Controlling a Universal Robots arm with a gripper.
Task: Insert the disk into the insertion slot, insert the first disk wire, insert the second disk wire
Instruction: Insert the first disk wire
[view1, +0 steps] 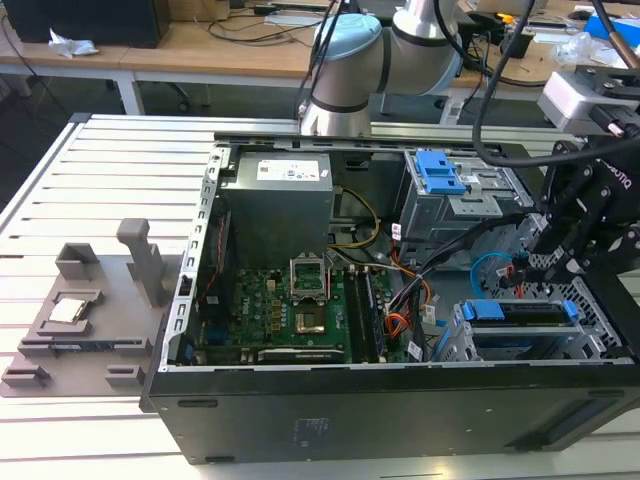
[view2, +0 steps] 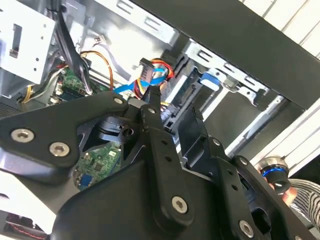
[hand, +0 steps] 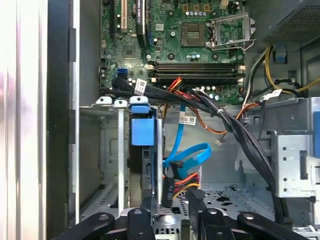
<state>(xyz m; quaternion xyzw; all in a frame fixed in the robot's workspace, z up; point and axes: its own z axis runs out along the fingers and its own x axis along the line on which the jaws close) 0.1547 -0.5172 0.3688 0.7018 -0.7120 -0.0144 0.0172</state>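
The disk (hand: 141, 131), framed by its blue caddy, stands seated in the grey perforated insertion slot (hand: 112, 150) at the case's front corner, on the exterior view's right (view1: 520, 312). My gripper (hand: 172, 200) hangs just behind the disk's rear edge, fingers apart. Between the fingers sits a black connector with the red and orange first disk wire (hand: 186, 179) running from it. The light-blue second disk wire (hand: 192, 152) loops just beyond the fingertips (view2: 135, 85). In the exterior view the gripper (view1: 535, 255) reaches down beside that blue loop (view1: 488, 268).
Thick black cables (hand: 240, 135) cross the case close to the gripper. A taller grey bay with a blue latch (view1: 440, 175) stands behind. The motherboard (view1: 300, 320) and power supply (view1: 275, 200) lie toward the exterior view's left. A grey fixture (view1: 90, 310) sits outside the case.
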